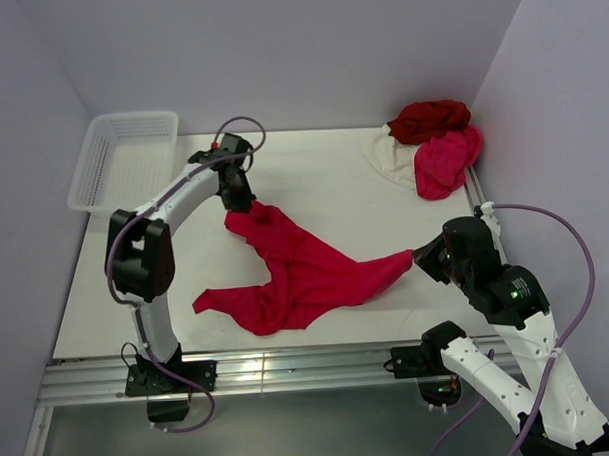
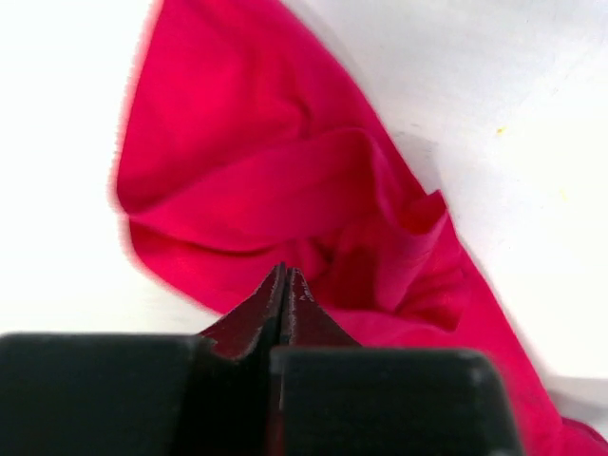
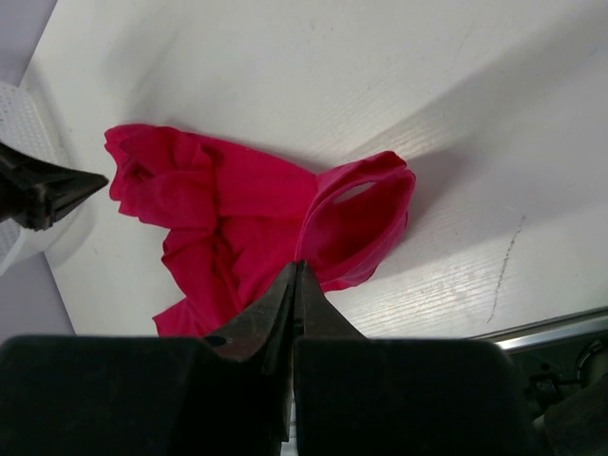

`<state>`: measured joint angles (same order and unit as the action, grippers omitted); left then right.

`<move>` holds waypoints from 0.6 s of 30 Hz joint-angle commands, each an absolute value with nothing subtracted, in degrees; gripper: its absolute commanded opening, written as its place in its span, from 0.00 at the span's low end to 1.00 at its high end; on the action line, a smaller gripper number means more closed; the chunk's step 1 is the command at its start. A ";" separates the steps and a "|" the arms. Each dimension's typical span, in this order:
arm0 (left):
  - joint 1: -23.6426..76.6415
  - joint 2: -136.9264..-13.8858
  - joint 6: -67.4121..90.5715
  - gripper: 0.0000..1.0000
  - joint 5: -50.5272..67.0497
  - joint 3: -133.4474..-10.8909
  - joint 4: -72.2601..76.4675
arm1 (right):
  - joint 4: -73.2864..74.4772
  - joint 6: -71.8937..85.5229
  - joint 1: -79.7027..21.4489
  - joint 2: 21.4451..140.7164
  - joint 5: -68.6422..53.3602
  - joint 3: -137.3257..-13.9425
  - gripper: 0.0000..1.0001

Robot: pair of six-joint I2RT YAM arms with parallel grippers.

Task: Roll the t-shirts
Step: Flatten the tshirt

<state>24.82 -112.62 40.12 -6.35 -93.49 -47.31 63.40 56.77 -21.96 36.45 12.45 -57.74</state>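
White tabletop (image 1: 333, 187) carries a crumpled bright crimson cloth t-shirt (image 1: 298, 280) across its middle. Stretching it could slip the cloth free, since the left bite looks thin. Left pincer (image 1: 240, 200), fully closed, hovers over its far corner; right pincer (image 1: 419, 256), equally clenched, grasps the end toward the right edge.

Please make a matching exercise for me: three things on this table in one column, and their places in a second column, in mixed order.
Things:
1. crimson t-shirt
2. mesh basket
3. pile of t-shirts

Places:
A. far right corner
B. far left corner
C. middle of the table, pinched at one end by the right tool

Pairs: 1-C, 2-B, 3-A
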 commanded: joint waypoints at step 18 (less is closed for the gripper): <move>36.20 -109.23 18.11 0.64 6.69 -91.49 -37.88 | 59.59 56.87 -21.62 36.91 11.52 -55.81 0.00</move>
